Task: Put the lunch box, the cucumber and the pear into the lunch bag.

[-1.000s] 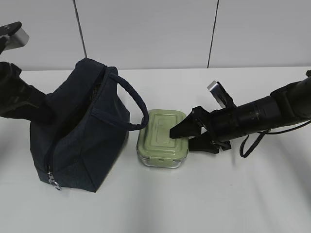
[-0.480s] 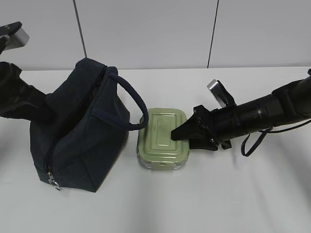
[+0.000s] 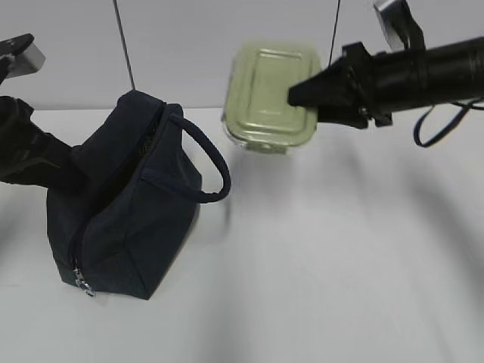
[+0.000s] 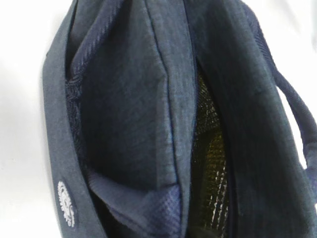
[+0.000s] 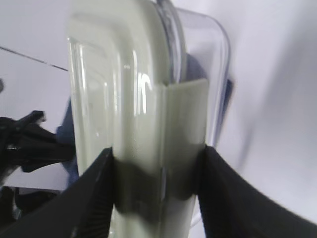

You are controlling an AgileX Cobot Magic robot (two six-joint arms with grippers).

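Observation:
My right gripper (image 3: 302, 98) is shut on the lunch box (image 3: 266, 97), a sage-green lid over a clear base, and holds it high in the air, right of and above the lunch bag (image 3: 125, 200). In the right wrist view the two black fingers (image 5: 94, 193) clamp the box (image 5: 138, 114) by its lid and base. The navy bag stands on the table with its top open and its loop handle (image 3: 208, 162) sticking out. The left arm (image 3: 30, 155) is at the bag's left side. The left wrist view looks into the open bag (image 4: 124, 114); its fingers do not show. Cucumber and pear are out of view.
The white table (image 3: 325, 272) stretches in front and to the right of the bag. A white panelled wall (image 3: 189, 45) stands behind. The bag's zip pull (image 3: 83, 286) hangs at its front lower corner.
My right gripper closed on the lunch box, lifted it off the table and raised it up and slightly back. The bag and left arm have not moved.

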